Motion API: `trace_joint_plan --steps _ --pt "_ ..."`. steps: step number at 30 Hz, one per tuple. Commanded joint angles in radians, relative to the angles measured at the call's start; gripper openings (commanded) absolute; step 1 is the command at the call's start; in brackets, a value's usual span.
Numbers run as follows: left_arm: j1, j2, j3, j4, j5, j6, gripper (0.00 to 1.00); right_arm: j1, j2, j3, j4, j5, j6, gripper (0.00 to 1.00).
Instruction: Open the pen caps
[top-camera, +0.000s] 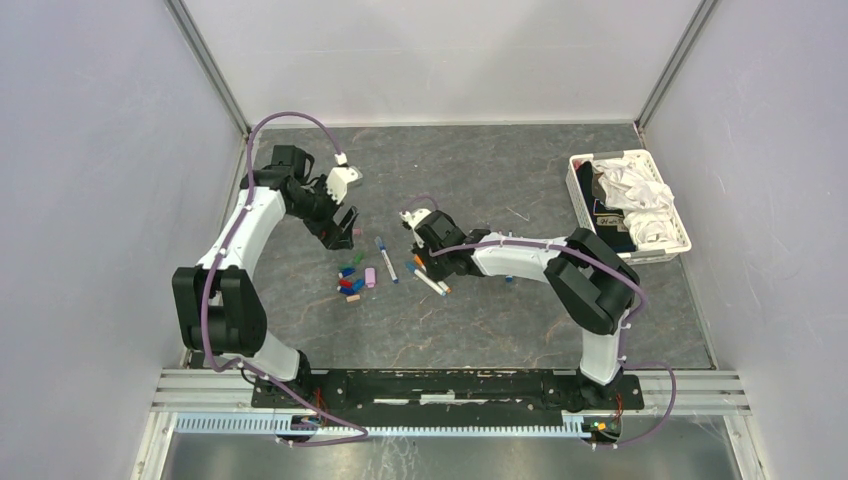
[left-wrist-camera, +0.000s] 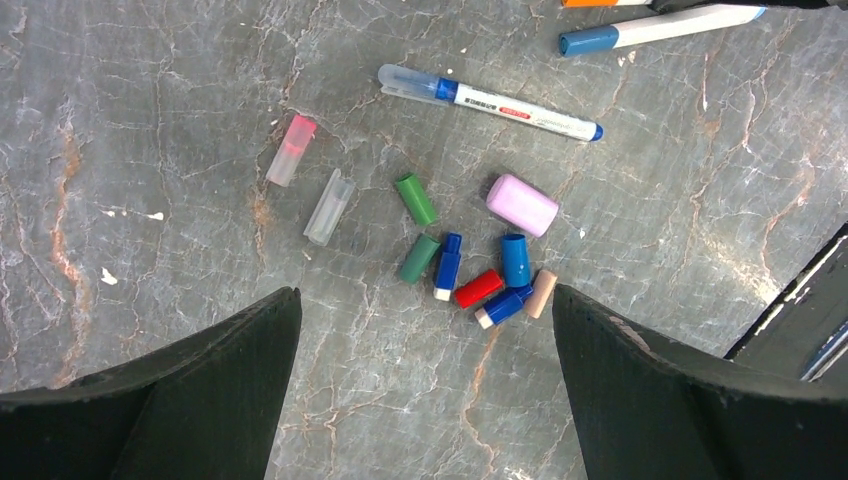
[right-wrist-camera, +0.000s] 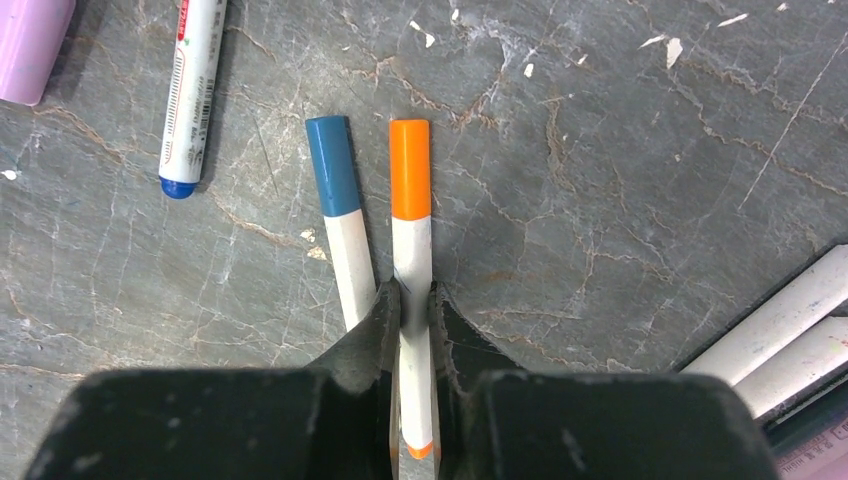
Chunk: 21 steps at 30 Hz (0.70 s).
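Several loose pen caps (left-wrist-camera: 479, 288) in blue, red, green and beige lie in a cluster on the grey table, with a bigger pink cap (left-wrist-camera: 522, 204) and two clear caps (left-wrist-camera: 328, 206) beside them. In the top view the cluster (top-camera: 352, 280) lies left of centre. My left gripper (left-wrist-camera: 425, 295) hovers above the cluster, open and empty. My right gripper (right-wrist-camera: 413, 300) is shut on the white barrel of a pen with its orange cap (right-wrist-camera: 410, 170) still on. A pen with a blue cap (right-wrist-camera: 333, 180) lies right beside it, touching my left finger.
A white pen with a blue end and a clear cap (left-wrist-camera: 490, 102) lies beyond the caps. A white basket (top-camera: 578, 192) of white cloth stands at the far right. Grey walls enclose the table on three sides.
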Motion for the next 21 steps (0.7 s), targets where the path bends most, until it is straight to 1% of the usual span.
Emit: trace_joint_plan --steps 1,6,13,21 --pt "0.002 -0.026 -0.010 0.007 0.037 0.009 1.00 -0.006 0.010 -0.052 -0.020 -0.031 0.048 0.01" --pt "0.001 -0.034 -0.034 0.007 0.045 0.033 1.00 -0.006 -0.016 -0.061 -0.005 -0.056 0.050 0.00" --pt "0.001 -0.038 -0.061 -0.029 0.056 0.095 1.00 -0.006 -0.078 -0.077 0.021 -0.037 0.007 0.00" --pt "0.002 -0.039 -0.067 -0.121 0.086 0.225 1.00 -0.007 -0.108 -0.015 -0.017 -0.155 -0.021 0.00"
